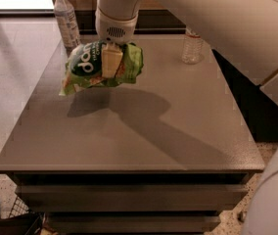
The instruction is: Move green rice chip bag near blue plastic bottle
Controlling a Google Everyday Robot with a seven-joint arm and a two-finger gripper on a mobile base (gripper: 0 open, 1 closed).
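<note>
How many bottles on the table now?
2: blue plastic bottle far left, clear bottle far right. Gripper holds green rice chip bag aloft near the first; arm could hide others.

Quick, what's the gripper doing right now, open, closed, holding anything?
Gripper: closed on the green rice chip bag, holding it in the air over the far left part of the table.

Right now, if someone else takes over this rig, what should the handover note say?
Gripper: shut on the green rice chip bag, over the far-left part of the table.
Bag: in the air, its shadow on the table below.
Blue plastic bottle: upright at the far-left corner, just beyond the bag.
Done: bag grasped and off the table.
Left: set it down beside the bottle, release.
</note>
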